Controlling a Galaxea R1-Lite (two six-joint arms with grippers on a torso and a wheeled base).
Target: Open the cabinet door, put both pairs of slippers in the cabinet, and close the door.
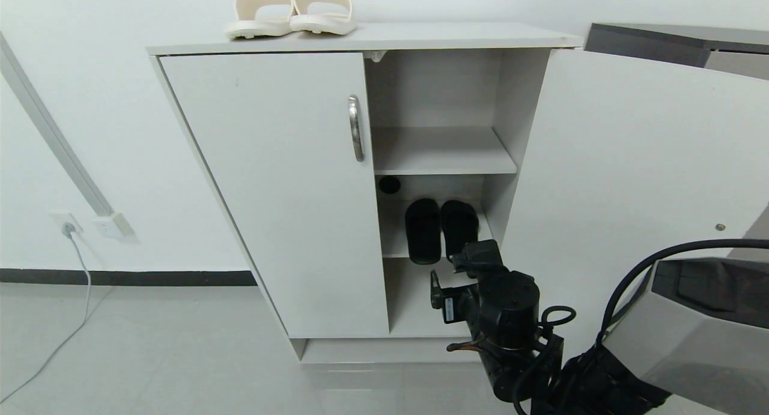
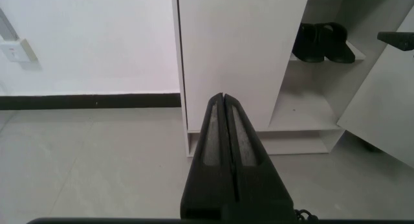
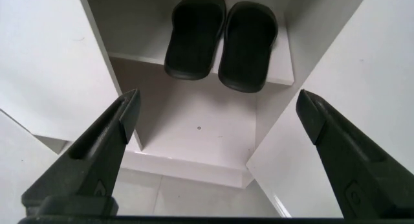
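Note:
A white cabinet [image 1: 372, 38] stands against the wall, its left door [image 1: 270, 193] closed and its right door [image 1: 631, 163] swung wide open. A pair of black slippers [image 1: 441, 229] [image 2: 322, 43] [image 3: 220, 43] lies side by side on the middle shelf inside. A pair of beige slippers [image 1: 291, 12] rests on the cabinet top. My right gripper [image 1: 459, 265] [image 3: 218, 101] is open and holds nothing, just in front of the lower compartment, below the black slippers. My left gripper [image 2: 223, 98] is shut on nothing, low over the floor, facing the cabinet's closed door.
An upper shelf [image 1: 441, 151] inside is bare. The closed door has a metal handle [image 1: 355, 128]. A wall socket with a cable [image 1: 66, 227] sits low to the left. A grey unit [image 1: 673, 42] stands behind the open door. Open floor [image 1: 150, 355] lies in front.

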